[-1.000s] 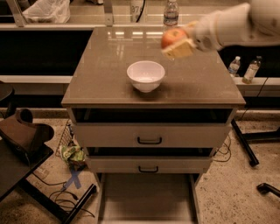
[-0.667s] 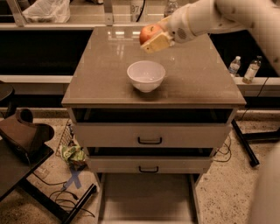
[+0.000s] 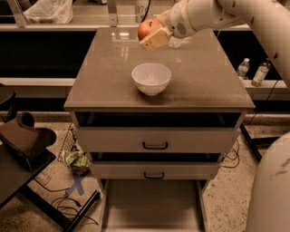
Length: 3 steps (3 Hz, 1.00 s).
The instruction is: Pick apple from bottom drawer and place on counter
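My gripper point(image 3: 151, 35) is shut on the red apple point(image 3: 147, 28) and holds it in the air above the far middle of the taupe counter point(image 3: 204, 81), behind the white bowl point(image 3: 151, 78). The apple's yellowish patch faces the tan fingers point(image 3: 156, 40). The white arm reaches in from the upper right. The bottom drawer point(image 3: 152, 206) is pulled out at the foot of the cabinet, and its flat floor holds nothing that I can see.
Two drawers with black handles point(image 3: 155, 146) sit slightly open below the counter. A pale shelf with a plastic bag point(image 3: 47, 10) runs behind. Two bottles point(image 3: 253, 72) stand at the right. A black stand point(image 3: 22, 145) and cables lie at the left.
The gripper has carried the apple to the left across the back of the counter, from a little right of the bowl to a spot behind it.
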Each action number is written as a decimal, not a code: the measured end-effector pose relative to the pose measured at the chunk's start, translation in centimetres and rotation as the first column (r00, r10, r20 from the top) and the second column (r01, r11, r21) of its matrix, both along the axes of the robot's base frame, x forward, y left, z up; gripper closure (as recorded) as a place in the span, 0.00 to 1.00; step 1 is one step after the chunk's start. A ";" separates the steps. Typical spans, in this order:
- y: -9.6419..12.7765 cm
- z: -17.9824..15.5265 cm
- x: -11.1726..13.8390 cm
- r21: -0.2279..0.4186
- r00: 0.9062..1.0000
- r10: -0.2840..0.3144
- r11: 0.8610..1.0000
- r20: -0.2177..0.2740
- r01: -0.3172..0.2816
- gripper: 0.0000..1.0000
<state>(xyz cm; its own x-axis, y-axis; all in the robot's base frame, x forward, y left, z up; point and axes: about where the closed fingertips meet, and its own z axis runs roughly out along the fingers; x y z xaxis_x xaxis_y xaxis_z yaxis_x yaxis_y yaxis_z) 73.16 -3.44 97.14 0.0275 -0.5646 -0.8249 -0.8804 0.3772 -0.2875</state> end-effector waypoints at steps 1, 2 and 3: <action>0.8 -0.5 1.7 0.019 1.000 0.005 1.000 -0.005 -0.004 1.00; 3.8 -3.6 6.2 0.041 0.998 0.040 0.998 -0.052 -0.038 1.00; 5.3 -5.0 9.5 0.084 0.997 0.049 0.995 -0.058 -0.044 1.00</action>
<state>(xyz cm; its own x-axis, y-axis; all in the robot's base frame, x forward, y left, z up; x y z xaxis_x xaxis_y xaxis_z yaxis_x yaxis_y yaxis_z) 82.62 1.88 92.13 0.0018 -0.4934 -0.8698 -0.9122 0.3555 -0.2036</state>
